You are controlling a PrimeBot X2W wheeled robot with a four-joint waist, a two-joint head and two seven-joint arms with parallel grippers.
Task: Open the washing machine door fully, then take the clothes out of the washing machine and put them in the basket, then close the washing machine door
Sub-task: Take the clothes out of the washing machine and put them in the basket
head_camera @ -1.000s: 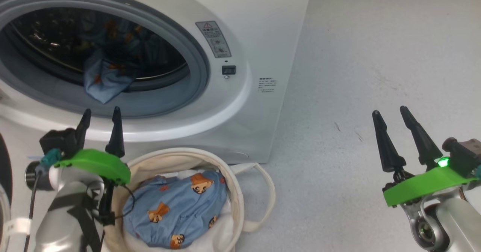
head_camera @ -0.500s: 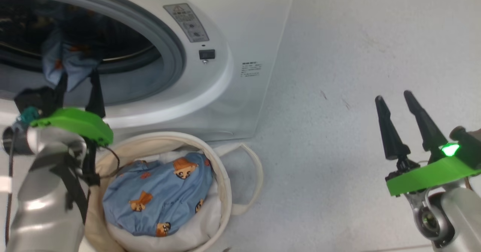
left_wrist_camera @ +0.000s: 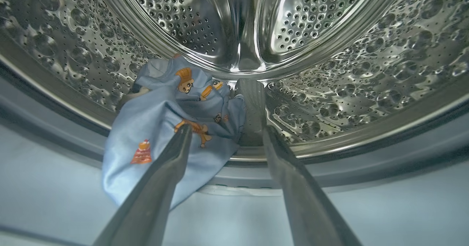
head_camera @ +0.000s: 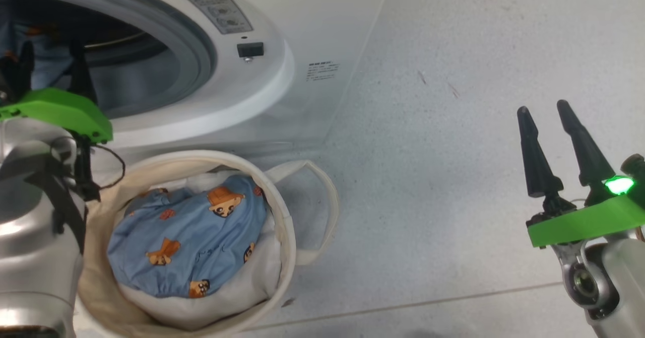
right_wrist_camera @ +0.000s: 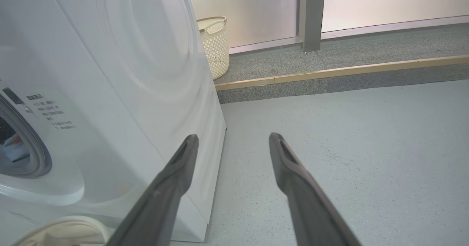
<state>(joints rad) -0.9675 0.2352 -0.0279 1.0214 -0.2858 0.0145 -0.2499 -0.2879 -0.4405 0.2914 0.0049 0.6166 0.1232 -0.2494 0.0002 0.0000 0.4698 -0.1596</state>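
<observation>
Spilling over the drum lip, clothes just beyond left end effector

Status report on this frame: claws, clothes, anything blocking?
Left claw open at drum mouth; right claw open over floor. One garment in basket, second garment in drum. No obstruction seen.

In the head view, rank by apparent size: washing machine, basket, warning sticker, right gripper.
1. washing machine
2. basket
3. right gripper, enlarged by nearness to the camera
4. warning sticker
</observation>
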